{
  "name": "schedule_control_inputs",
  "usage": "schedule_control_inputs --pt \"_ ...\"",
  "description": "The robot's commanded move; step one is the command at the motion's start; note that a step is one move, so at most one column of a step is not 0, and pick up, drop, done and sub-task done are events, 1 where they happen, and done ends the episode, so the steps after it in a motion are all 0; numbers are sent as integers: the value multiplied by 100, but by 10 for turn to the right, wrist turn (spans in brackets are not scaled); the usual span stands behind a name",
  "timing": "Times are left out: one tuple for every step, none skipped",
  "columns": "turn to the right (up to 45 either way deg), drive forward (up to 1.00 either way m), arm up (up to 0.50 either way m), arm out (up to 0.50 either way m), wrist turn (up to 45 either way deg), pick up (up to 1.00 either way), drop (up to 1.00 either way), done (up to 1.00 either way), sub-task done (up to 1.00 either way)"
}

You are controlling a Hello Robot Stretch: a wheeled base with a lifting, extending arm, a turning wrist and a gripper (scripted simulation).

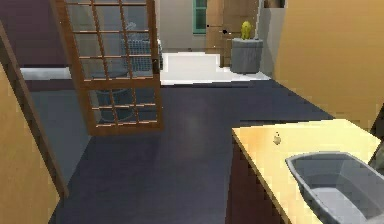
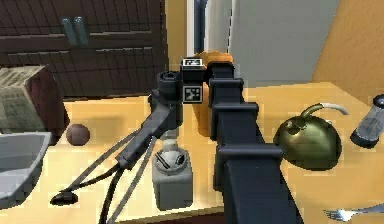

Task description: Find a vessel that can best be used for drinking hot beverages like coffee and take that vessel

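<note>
From my seat, the nearest match to a drinking vessel is an orange vessel [image 2: 202, 118] standing on the yellow countertop [image 2: 120, 110] just above the middle of the arm side view. The arm [image 2: 245, 150] hides most of it, so I cannot say for sure that it is a mug. The gripper [image 2: 85, 208] reaches down and left of it, its thin fingers [image 2: 120, 160] slanting toward the lower left corner. I cannot tell what state those fingers are in, nor whether they hold anything. A small grey pump bottle [image 2: 172, 178] stands just below the gripper's body. To the right of the arm sits a dark olive kettle [image 2: 308, 142], and a glass shaker [image 2: 368, 122] is at the right edge. A dark ball [image 2: 78, 133] and a brown box [image 2: 25, 95] lie to the left, above a grey sink [image 2: 18, 165]. In the forward view, the counter with that sink [image 1: 340, 185] fills the lower right, a glass-paned wooden door [image 1: 110, 65] stands upper left, and a potted cactus [image 1: 246, 45] is at the top.
</note>
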Motion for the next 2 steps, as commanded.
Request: schedule_control_inputs --pt "0 0 0 0 450 0 0 0 0" --pt "0 0 0 0 450 0 0 0 0"
